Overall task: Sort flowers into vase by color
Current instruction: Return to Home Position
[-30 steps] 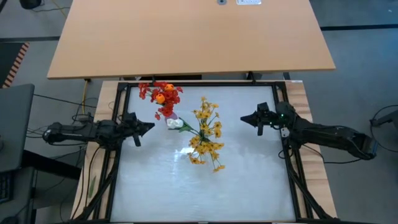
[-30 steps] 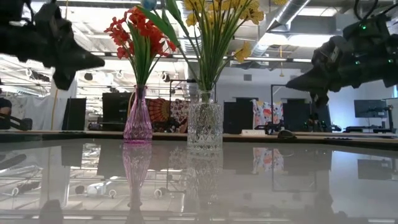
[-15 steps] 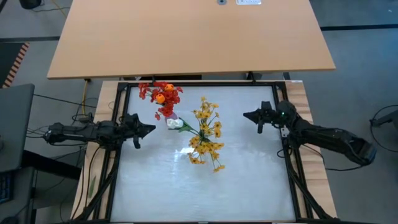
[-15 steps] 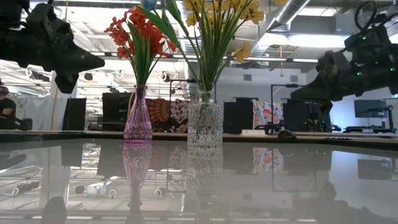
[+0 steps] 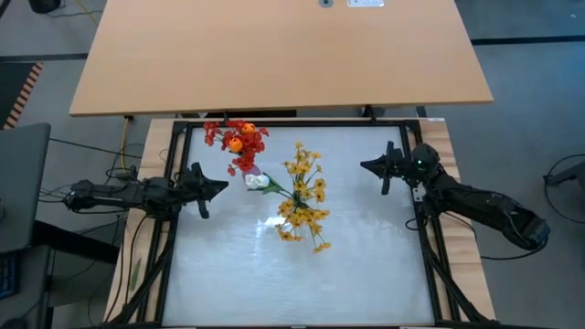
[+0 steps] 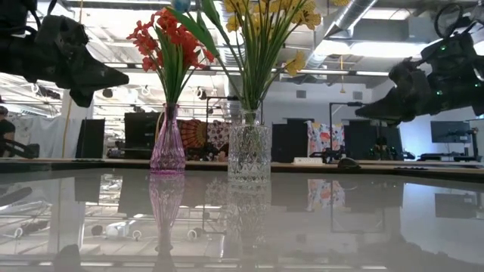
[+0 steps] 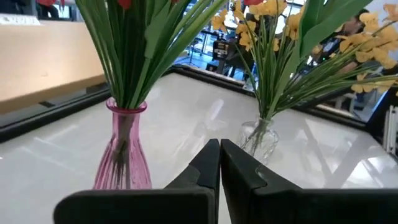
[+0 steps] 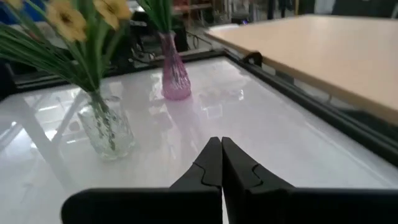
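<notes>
We count two vases, one pink vase (image 6: 167, 147) and one transparent vase (image 6: 249, 155), and two grippers, the left gripper (image 5: 222, 186) and the right gripper (image 5: 364, 165). From above we make out one white tulip (image 5: 257, 181) and at least one orange bud (image 5: 236, 143). We cannot count the yellow blossoms (image 5: 306, 217).

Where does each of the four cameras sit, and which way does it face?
High view: overhead, straight down on the table; both arms show, left gripper and right gripper at its sides.
Low view: table height, level toward the room; both grippers in upper corners.
Left wrist view: on the left arm, facing pink vase and clear vase past its shut gripper.
Right wrist view: opposite side, same vases, own shut gripper.
Shared: low and wrist views all show both vases.
</notes>
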Available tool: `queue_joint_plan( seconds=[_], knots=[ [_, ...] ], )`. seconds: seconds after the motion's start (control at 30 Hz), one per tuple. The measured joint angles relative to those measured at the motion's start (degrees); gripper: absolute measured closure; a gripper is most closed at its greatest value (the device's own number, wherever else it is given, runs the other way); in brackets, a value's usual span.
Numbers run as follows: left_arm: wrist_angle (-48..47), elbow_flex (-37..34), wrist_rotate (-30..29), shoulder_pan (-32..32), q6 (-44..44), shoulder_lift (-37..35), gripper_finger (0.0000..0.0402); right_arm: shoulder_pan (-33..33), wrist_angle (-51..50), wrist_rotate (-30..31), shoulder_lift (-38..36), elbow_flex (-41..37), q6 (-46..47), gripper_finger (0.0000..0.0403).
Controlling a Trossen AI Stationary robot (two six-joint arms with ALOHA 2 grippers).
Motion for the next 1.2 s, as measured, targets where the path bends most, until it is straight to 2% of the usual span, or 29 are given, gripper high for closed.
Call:
queue_joint_plan(
  seconds=[0.1, 0.27, 0.4, 0.63, 0.73, 0.87, 1.03, 1.2],
  knots=[
    [0.00, 0.00, -1.00, 0.00, 1.69, 0.00, 0.0401, -0.65, 0.60, -1.54, -0.02, 0.00, -1.28, 0.0380],
    [0.07, 0.00, -2.51, 0.00, 5.91, 0.00, 0.0401, 0.47, -1.34, 5.37, 3.99, -0.02, -4.09, 0.0380],
    [0.07, 0.00, -2.79, 0.00, 9.14, 0.00, 0.0401, 3.92, -1.38, 7.61, 9.84, -0.04, -12.25, 0.0379],
    [0.07, 0.00, -2.84, 0.00, 11.21, 0.00, 0.0401, 8.08, 2.12, 7.61, 14.54, 0.52, -13.04, 0.0379],
    [0.07, 0.00, -2.77, 0.00, 10.74, 0.02, 0.0401, 7.71, 3.48, 6.67, 13.98, 0.01, -11.89, 0.0382],
    [0.07, 0.00, -2.74, 0.00, 10.71, 0.02, 0.0401, 5.99, 4.77, 1.84, 11.50, 0.00, -9.05, 0.0384],
    [0.07, 0.00, -2.73, 0.00, 10.66, 0.02, 0.0401, 5.58, 5.82, 0.81, 7.09, 0.00, -6.35, 0.0384],
    [0.07, 0.00, -2.71, 0.00, 10.63, 0.02, 0.0401, 5.45, 5.08, 6.86, 4.83, 0.00, -0.13, 0.0369]
  ],
)
